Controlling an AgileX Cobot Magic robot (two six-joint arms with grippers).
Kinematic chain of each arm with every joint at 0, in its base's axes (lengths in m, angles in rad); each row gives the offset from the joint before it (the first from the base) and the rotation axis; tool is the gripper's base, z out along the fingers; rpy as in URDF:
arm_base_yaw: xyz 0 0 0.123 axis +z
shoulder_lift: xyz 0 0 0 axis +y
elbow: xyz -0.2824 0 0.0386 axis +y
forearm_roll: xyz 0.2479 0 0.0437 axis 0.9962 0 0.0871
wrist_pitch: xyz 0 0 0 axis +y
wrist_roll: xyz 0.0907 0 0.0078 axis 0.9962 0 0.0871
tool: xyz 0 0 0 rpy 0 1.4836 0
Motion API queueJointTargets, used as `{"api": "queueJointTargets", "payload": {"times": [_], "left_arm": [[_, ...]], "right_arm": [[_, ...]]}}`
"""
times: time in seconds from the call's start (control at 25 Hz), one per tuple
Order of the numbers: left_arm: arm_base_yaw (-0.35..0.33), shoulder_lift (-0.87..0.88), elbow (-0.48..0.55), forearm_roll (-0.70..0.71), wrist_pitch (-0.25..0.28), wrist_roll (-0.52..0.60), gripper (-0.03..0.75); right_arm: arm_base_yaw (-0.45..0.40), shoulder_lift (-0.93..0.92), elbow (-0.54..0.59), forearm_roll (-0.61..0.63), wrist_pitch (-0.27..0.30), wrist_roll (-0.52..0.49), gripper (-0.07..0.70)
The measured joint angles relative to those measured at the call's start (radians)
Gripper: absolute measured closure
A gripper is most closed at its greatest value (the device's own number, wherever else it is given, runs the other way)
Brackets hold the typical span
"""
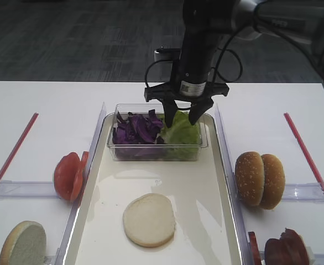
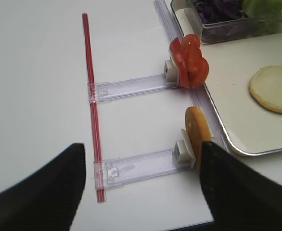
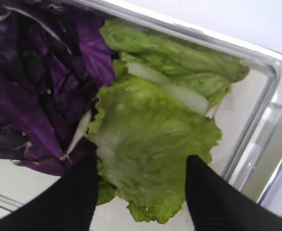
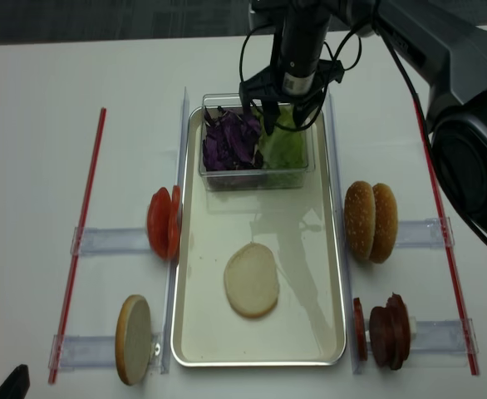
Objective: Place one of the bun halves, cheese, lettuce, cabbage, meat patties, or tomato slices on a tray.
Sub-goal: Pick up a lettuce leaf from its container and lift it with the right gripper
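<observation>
Exterior high view shows the right pincer (image 1: 180, 117) lowered into the clear tub (image 1: 156, 152) at the far end of the tray (image 1: 217, 221), its two black fingers (image 3: 78, 197) spread apart on either side of the lettuce (image 3: 150, 149); from the wrist view I cannot tell whether they touch the leaf. Within the tub the cabbage (image 1: 137, 128) lies left of the lettuce. One pale bun half (image 1: 149, 219) rests cut face up on the tray, nearer than the tub. Left of the tray stand tomato slices (image 1: 69, 175) and another bun half (image 1: 24, 243); right of it stand sesame bun halves (image 1: 260, 179) and meat patties (image 1: 283, 249). The left pincer (image 2: 141, 192) hovers open over the desk (image 2: 35, 96), left of the tray.
</observation>
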Motion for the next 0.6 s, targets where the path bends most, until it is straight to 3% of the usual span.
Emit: {"api": "queueJointTargets", "payload": {"times": [0.32, 0.6], "left_arm": [[0.0, 0.0, 0.0, 0.0, 0.0, 0.0, 0.24], [0.0, 0.0, 0.0, 0.0, 0.0, 0.0, 0.24]], "right_arm": [[0.0, 0.066, -0.078, 0.0, -0.004, 0.0, 0.197], [0.0, 0.095, -0.079, -0.012, -0.004, 0.0, 0.197]]}}
